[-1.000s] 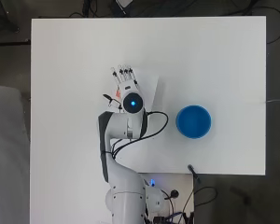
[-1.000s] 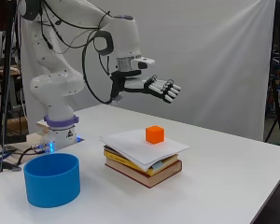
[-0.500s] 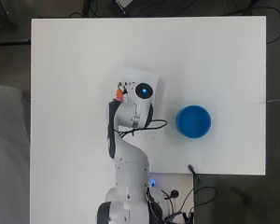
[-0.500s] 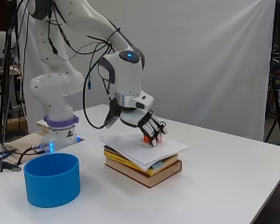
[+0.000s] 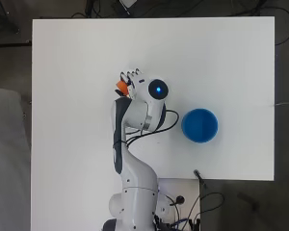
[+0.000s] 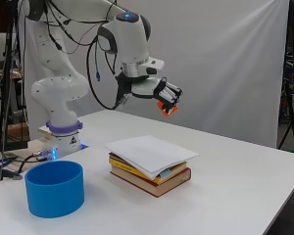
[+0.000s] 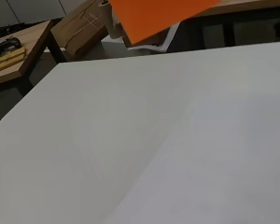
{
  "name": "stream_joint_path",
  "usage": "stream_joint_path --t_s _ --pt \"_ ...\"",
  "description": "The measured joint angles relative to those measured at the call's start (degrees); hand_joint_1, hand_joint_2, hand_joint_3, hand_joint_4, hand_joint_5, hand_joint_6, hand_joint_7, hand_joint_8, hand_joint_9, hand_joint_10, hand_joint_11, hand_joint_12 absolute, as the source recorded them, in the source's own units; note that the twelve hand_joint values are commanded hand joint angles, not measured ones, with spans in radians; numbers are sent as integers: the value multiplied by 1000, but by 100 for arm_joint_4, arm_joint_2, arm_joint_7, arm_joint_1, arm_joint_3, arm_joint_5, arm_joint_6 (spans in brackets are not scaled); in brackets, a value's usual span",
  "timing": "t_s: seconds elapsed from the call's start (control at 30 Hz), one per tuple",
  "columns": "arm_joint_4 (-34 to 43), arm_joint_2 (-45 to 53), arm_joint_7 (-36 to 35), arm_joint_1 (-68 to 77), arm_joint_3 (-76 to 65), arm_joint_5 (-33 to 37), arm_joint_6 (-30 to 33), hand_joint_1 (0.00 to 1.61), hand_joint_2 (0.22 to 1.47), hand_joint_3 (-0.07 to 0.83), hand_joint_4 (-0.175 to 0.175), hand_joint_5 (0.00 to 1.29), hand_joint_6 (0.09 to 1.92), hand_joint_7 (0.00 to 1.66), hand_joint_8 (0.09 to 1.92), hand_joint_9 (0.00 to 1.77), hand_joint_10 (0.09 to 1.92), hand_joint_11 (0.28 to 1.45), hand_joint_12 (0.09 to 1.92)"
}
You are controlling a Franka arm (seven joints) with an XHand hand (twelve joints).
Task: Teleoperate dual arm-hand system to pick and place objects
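Observation:
A small orange cube (image 6: 166, 107) hangs in the air above the stack of books (image 6: 149, 166), gripped in the curled fingers of my hand (image 6: 157, 91). From above, the orange cube (image 5: 121, 86) peeks out beside the hand (image 5: 132, 79), and the arm hides the books. The wrist view shows the orange cube (image 7: 158, 16) close up, with white table beneath it. A blue round bowl (image 5: 200, 125) stands on the table right of the arm; in the side view the blue bowl (image 6: 55, 188) sits at the front left.
The stack of books has a white sheet (image 6: 149, 152) lying on top. The white table (image 5: 77, 144) reaches well beyond the books on every side. Cables (image 5: 202, 185) lie near the arm's base.
The hand came down onto the cube on the books, closed round it, and has now lifted it up off the stack.

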Motion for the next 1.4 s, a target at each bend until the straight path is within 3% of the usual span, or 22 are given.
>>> stream_joint_path --t_s 0.07,0.17,0.2,0.23,0.27,0.3,0.37,0.5,0.53,0.57,0.6,0.67,0.8,0.93,1.03,1.23,1.3,1.33,1.4 --pt "287 -184 221 -26 -7 -429 -104 1137 1329 0 -159 532 1419 709 1710 892 1885 648 1677" --pt "754 -358 593 -86 -107 -1014 -106 1138 1324 0 -174 578 1522 648 1628 975 1917 698 1778" --pt "896 -375 663 -112 -194 -1142 -138 1035 1308 -1 -48 606 1507 662 1686 990 1919 709 1789" --pt "1012 -395 702 -140 -308 -1234 -182 954 1295 -2 52 628 1489 676 1743 1000 1920 718 1798" --pt "1086 -427 715 -169 -440 -1304 -216 907 1286 -1 113 643 1476 686 1780 1007 1920 726 1805" --pt "1125 -465 708 -203 -603 -1376 -247 882 1281 -1 145 651 1468 693 1801 1010 1920 730 1809" --pt "1124 -562 719 -276 -922 -1553 -280 863 1277 -1 169 657 1461 698 1816 1014 1920 733 1812" --pt "1072 -706 728 -368 -1338 -1811 -295 873 1264 -2 175 682 1449 718 1814 972 1920 691 1771" --pt "1065 -678 670 -381 -1417 -1797 -281 969 1277 4 65 639 1446 731 1750 926 1913 652 1710" --pt "1062 -607 614 -396 -1534 -1762 -264 1043 1288 6 -16 600 1454 742 1688 883 1885 616 1632" --pt "1058 -496 558 -415 -1704 -1710 -240 1087 1296 6 -61 573 1468 753 1638 856 1840 591 1549" --pt "1061 -168 429 -473 -2093 -1566 -158 1116 1306 3 -90 534 1514 765 1569 802 1694 553 1318" --pt "1029 747 285 -612 -2653 -1257 3 1107 1313 0 -60 501 1627 769 1443 751 1315 588 813" --pt "733 1052 341 -696 -2788 -1249 124 1093 1319 -1 -35 501 1675 750 1408 737 1133 696 374" --pt "388 703 457 -791 -2794 -1314 196 1077 1330 -1 -14 503 1702 715 1422 721 1077 757 180" --pt "-211 165 571 -939 -2833 -1575 255 1055 1344 1 15 500 1688 672 1489 692 1048 783 87" --pt "-271 135 555 -969 -2938 -1640 254 857 1346 1 120 528 1645 592 1267 683 1032 783 87" --pt "-269 163 531 -977 -3000 -1643 244 803 1347 0 148 534 1634 574 1196 681 1025 783 87" --pt "-260 266 441 -991 -3143 -1642 256 760 1349 0 170 538 1626 555 1133 677 1019 782 87"
